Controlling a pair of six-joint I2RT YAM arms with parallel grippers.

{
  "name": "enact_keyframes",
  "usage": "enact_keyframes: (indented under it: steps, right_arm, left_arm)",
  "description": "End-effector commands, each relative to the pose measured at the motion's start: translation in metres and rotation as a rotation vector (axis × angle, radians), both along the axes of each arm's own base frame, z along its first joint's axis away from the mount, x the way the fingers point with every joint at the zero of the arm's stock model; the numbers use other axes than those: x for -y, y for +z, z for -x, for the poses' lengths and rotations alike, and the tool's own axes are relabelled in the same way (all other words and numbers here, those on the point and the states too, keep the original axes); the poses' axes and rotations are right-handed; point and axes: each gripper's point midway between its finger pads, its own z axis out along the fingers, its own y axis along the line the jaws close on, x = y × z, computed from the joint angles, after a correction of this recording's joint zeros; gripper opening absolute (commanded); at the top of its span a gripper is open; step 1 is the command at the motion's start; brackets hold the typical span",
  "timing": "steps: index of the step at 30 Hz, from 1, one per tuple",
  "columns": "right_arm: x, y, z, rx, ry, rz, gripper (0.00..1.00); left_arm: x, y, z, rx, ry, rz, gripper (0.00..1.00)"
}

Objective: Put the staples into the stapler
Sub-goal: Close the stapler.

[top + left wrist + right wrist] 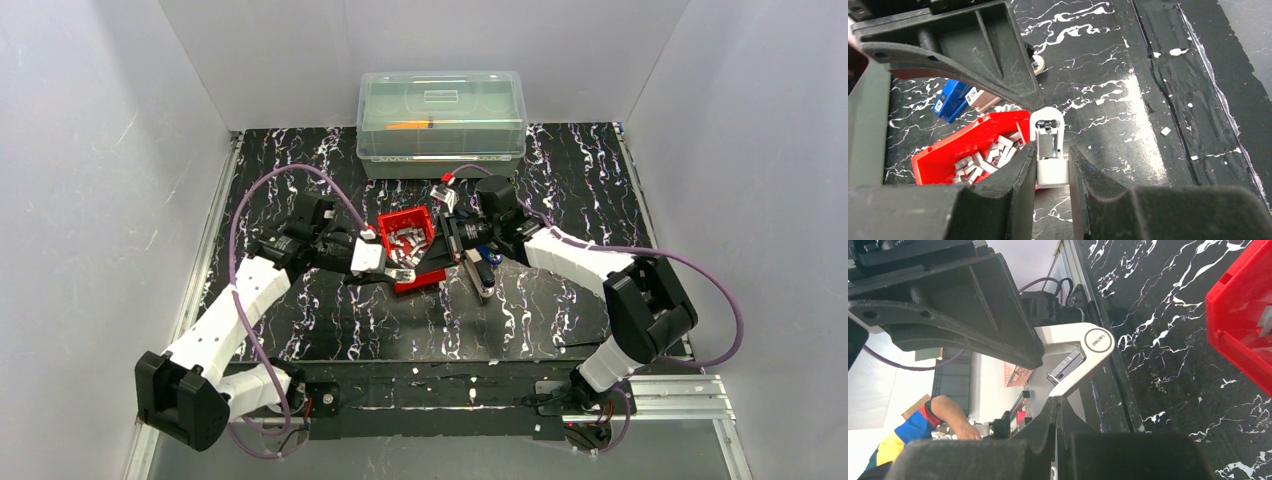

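The stapler point(1049, 150) is white with a metal staple channel, and my left gripper point(1050, 156) is shut on its near end. In the right wrist view its white top arm point(1083, 357) is swung open, showing the metal magazine point(1065, 367). My right gripper point(1055, 400) is shut, and the tip of that arm sits between its fingertips. The staples point(983, 162) are several short silvery strips lying loose in a red bin point(948, 147), just right of and behind the left gripper. From above, both grippers meet at the bin point(395, 215), with the stapler point(402, 274) at its front edge.
A clear lidded plastic box point(441, 120) stands at the back of the black marbled mat. A small blue item point(950, 100) lies beyond the bin. A dark object point(482, 275) sits under the right wrist. White walls enclose three sides, and purple cables loop over both arms.
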Motion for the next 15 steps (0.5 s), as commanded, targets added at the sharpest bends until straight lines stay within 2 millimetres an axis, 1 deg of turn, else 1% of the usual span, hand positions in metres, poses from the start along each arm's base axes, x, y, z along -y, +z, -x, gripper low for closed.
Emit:
enact_keyframes:
  steps: [1, 10, 15]
  right_arm:
    - [-0.012, 0.005, -0.006, 0.026, 0.018, -0.012, 0.03]
    - [-0.022, -0.001, -0.009, 0.017, 0.045, 0.000, 0.01]
    - [-0.024, -0.003, -0.007, 0.018, 0.054, 0.006, 0.02]
  left_arm:
    - [0.013, 0.007, 0.012, -0.003, -0.078, 0.028, 0.00]
    - [0.025, 0.001, 0.011, -0.006, -0.114, 0.004, 0.00]
    - [0.027, -0.004, 0.011, -0.018, -0.112, -0.017, 0.00]
